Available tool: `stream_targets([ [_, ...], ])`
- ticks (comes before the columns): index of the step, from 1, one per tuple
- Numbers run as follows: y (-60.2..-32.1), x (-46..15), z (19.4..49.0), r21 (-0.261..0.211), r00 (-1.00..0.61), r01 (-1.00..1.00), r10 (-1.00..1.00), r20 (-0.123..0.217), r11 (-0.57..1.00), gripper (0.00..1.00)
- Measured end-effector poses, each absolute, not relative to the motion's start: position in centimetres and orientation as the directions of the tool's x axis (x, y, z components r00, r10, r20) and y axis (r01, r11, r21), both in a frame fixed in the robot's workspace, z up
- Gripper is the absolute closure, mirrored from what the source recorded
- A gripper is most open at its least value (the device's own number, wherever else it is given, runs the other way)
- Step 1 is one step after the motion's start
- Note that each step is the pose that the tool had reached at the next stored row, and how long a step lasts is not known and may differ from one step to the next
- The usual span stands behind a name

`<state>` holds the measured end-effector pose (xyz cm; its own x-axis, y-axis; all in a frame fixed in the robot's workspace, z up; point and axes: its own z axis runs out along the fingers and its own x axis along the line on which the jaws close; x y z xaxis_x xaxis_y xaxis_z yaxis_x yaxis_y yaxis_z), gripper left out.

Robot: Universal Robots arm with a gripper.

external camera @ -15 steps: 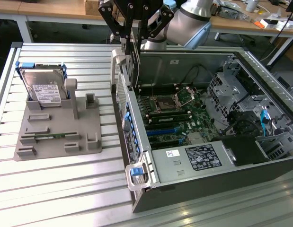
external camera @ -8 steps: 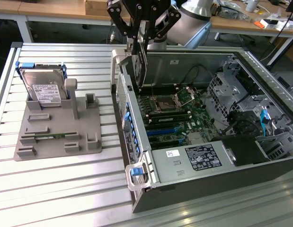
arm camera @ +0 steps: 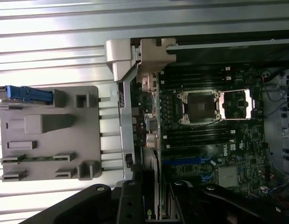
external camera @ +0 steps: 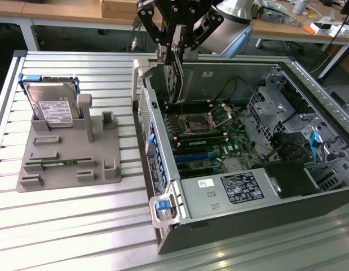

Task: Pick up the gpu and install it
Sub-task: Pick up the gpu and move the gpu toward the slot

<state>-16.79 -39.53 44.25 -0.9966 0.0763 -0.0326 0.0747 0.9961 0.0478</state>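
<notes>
Over the open case: the tool (external camera: 175,39) is clamping the gpu (external camera: 174,79) between its fingers, the card hanging on edge above the computer case (external camera: 163,186), close to the wall at the exterior view's left.
Picking up: judging by the grip, this part is looking done; the gpu (arm camera: 152,191) is riding in the tool (arm camera: 153,203), off the counter (external camera: 78,226) and well apart from the grey holder (external camera: 67,169).
Installing: this part is looking unfinished; the blue slots (external camera: 191,156) on the motherboard (external camera: 219,138) are lying bare, and the card is hanging apart from them.
Gpu make: it is showing as a thin, flat, dark board, seen edge-on from the wrist.
Case make: dull sheet-steel walls are framing the green board, with blue plastic tabs along the wall at the exterior view's left.
Holder make: matte grey moulded plastic is carrying upright posts and shallow cradles; the boxy silver hard drive (external camera: 53,104) is standing in one, and the slim green memory stick (external camera: 61,164) is lying in another.
Counter make: ribbed aluminium slats are running across and catching glare.
</notes>
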Motion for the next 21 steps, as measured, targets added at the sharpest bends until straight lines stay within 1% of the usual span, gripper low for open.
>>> stream_targets([
  [12,-39.5,-14.0,43.9,0.045,-0.997,0.075,0.076,-0.033,0.996,0.73],
  [21,-39.6,-12.0,42.9,0.043,-0.997,0.075,0.076,-0.033,0.996,0.73],
])
